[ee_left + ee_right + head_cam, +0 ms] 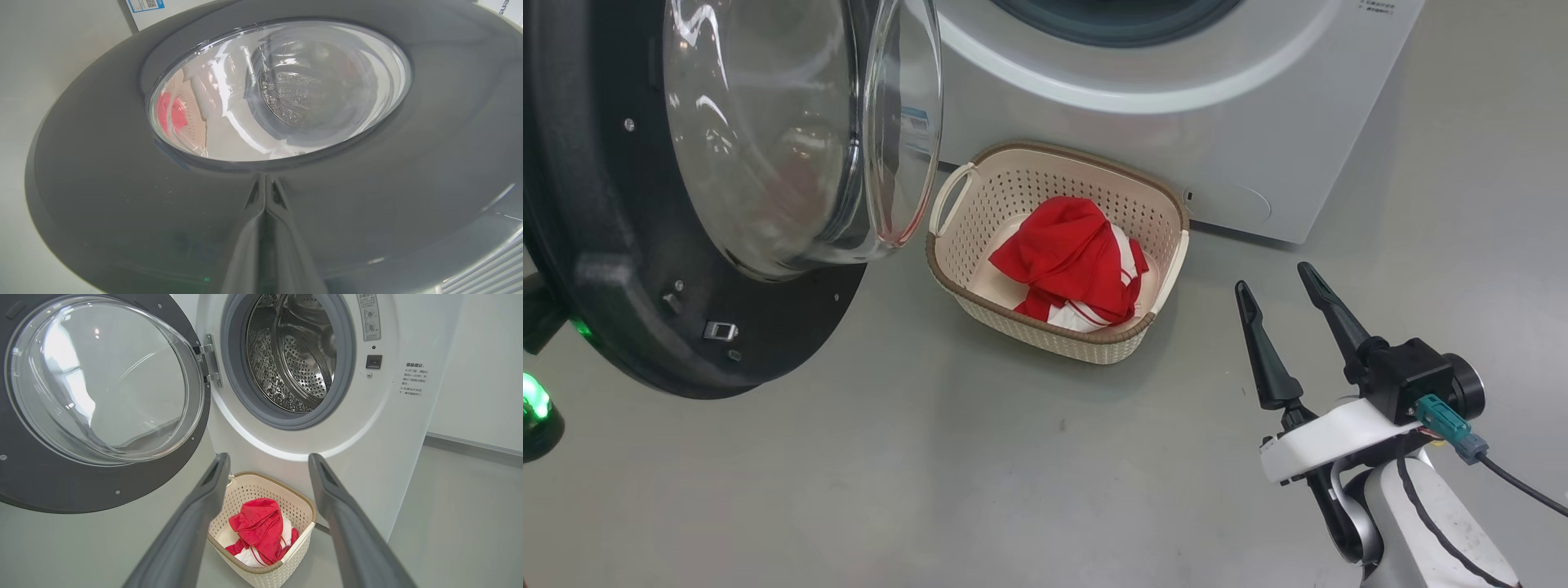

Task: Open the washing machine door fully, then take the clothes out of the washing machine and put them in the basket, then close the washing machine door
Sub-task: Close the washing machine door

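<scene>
We've got left gripper [265, 214] pinched shut, empty, tips at outer face of the round glossy-black glass-bowled door [102, 196]; right gripper [1274, 279] splayed, empty, farther off.

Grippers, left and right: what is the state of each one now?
Left gripper: closed, holding nothing, tips at the outer face of the washing machine door.
Right gripper: open, empty.

One basket [1065, 340], perhaps two garments [1068, 255]

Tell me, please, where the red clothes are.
In the head view, the red clothes lie inside the cream basket on the floor, before the washing machine, right of its open door.
</scene>
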